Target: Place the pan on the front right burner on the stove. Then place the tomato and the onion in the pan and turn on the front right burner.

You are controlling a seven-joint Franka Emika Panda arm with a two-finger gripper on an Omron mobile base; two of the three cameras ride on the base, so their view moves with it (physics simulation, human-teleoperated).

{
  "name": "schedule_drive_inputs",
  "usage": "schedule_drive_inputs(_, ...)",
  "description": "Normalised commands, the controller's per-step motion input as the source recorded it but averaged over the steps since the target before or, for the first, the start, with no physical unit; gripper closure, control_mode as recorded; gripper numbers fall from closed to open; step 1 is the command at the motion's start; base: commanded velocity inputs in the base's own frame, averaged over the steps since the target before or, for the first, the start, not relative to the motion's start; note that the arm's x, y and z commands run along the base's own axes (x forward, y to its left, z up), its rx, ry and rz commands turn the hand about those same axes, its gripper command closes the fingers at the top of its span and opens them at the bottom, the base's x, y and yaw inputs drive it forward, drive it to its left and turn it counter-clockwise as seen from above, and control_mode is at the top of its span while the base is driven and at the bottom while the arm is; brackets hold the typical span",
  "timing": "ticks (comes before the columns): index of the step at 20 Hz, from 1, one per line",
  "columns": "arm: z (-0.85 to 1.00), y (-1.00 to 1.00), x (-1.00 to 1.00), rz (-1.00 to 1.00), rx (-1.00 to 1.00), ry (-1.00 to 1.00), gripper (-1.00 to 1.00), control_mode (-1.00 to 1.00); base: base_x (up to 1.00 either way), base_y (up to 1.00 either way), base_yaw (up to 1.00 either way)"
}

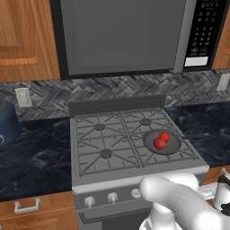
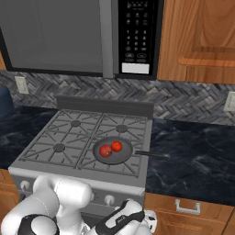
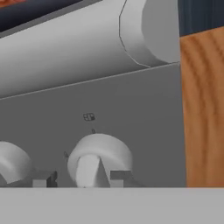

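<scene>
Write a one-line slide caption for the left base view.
Pan holding two red round items sits on the stove's front right burner, handle pointing right, white arm low in front.

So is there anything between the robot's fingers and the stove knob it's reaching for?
Nothing visible is in the way. In the hand view the fingertips sit on either side of a round silver knob on the stove front, with no object between them. The pan already sits on the front right burner with two red items inside.

The dark grey pan (image 1: 162, 141) sits flat on the stove (image 1: 90, 177), over the front right burner, thin handle pointing right. Inside it, two red round pieces, touching: onion (image 1: 159, 143) nearer, tomato (image 1: 165, 136) behind.
</scene>
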Motion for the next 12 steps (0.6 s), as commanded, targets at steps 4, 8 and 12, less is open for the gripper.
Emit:
schedule_drive_inputs(4,-0.25,0.0,0.0,-0.02,0.0,0.0,-1.0,-1.0,0.0,0.0,0.0)
schedule_drive_inputs(8,-0.23,0.01,0.01,-0.01,0.0,0.0,1.0,-1.0,0.0,0.0,0.0)
schedule_drive_inputs(12,-0.13,0.0,0.0,-0.02,0.0,0.0,1.0,-1.0,0.0,0.0,0.0)
